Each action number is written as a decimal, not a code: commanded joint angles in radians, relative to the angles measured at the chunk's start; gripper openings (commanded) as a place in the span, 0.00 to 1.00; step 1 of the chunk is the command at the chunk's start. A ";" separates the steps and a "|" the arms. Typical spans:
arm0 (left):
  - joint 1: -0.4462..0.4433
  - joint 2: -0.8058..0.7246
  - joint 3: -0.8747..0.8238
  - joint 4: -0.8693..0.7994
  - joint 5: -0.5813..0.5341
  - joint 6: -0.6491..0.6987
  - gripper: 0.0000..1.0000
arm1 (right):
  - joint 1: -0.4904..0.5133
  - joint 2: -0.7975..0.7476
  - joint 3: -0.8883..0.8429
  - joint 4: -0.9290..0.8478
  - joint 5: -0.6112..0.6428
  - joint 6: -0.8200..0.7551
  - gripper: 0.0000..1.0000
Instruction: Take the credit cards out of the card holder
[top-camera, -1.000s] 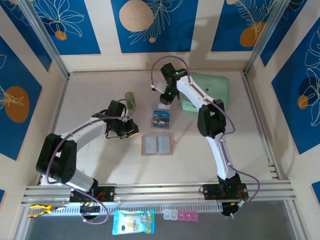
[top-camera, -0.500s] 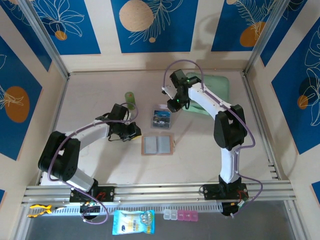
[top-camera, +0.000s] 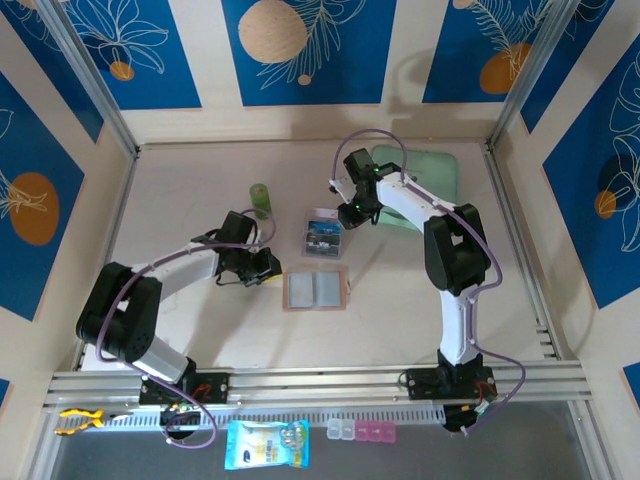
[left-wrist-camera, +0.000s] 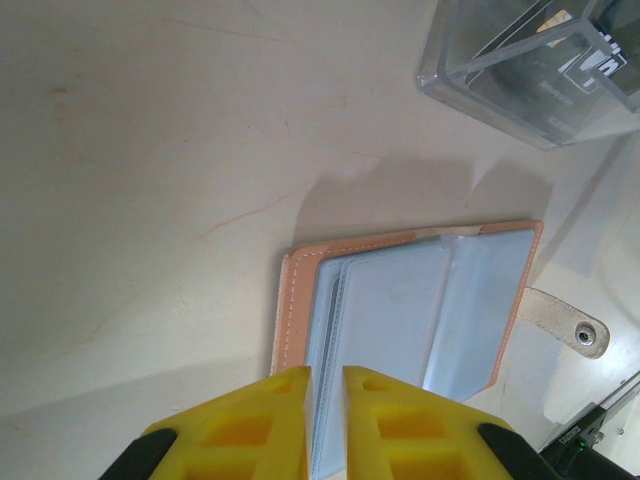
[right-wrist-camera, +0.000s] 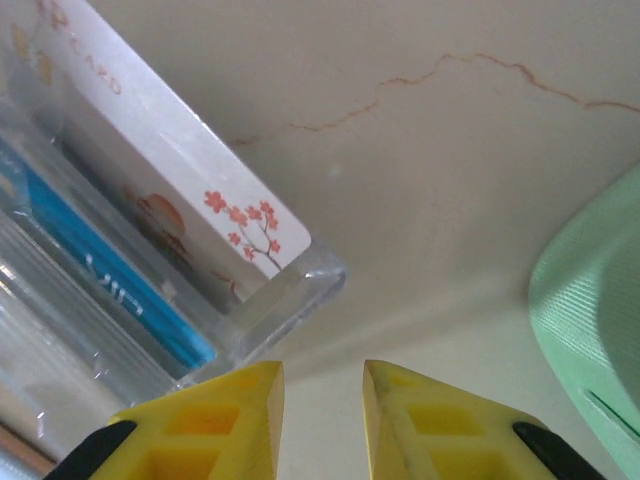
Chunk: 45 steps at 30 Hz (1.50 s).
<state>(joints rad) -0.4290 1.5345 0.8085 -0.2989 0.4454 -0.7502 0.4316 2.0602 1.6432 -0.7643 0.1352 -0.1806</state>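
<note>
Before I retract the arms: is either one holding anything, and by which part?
Nothing is held. Left fingers, nearly closed, are empty by the card holder; right fingers open, empty.

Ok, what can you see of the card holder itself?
The card holder is a small salmon-tan, leather-like bifold with pale stitched edges, lying open and flat on the table, inner side up. Its inner panels are greyish-blue clear sleeves. A pale strap with a metal snap sticks out from one side. The left pincer sits over one edge; contact is unclear.
</note>
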 joint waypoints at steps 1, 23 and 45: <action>-0.007 -0.022 -0.011 -0.008 0.014 0.000 0.16 | -0.005 0.032 0.038 0.019 -0.041 0.021 0.29; -0.048 0.001 0.004 0.004 0.039 0.008 0.16 | 0.016 -0.167 -0.081 0.085 -0.120 0.194 0.27; -0.109 0.050 -0.128 0.110 -0.014 0.000 0.06 | 0.297 -0.320 -0.530 0.384 -0.353 0.910 0.17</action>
<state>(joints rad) -0.5316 1.5620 0.6983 -0.2218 0.4335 -0.7502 0.7143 1.7176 1.1542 -0.4416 -0.1619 0.6312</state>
